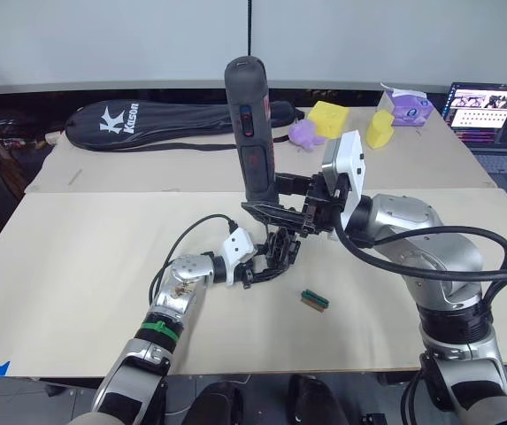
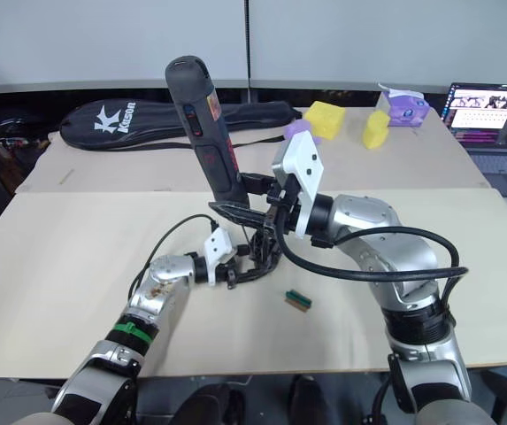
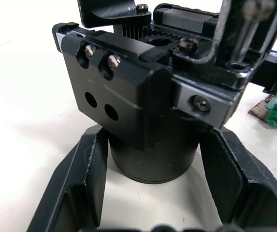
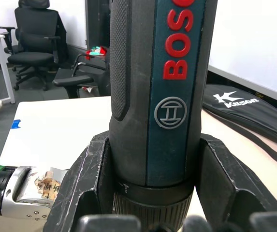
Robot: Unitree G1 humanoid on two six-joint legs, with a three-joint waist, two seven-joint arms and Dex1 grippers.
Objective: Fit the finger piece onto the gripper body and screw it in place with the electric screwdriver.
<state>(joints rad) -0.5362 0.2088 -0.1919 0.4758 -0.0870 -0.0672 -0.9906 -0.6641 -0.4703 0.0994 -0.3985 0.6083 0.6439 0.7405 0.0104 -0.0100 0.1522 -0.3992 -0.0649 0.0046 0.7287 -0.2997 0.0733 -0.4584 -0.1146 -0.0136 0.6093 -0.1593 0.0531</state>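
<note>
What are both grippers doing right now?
Left gripper: shut on the gripper body.
Right gripper: shut on the electric screwdriver, held upright.

"BOS…" in red on the electric screwdriver [image 4: 165,96] — "K Kason" on the black bag [image 1: 160,124]

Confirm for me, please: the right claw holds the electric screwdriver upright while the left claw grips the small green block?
Not quite: the left eye view shows the left claw around the gripper body, while the green block lies loose on the table. The right claw does hold the electric screwdriver upright.
</note>
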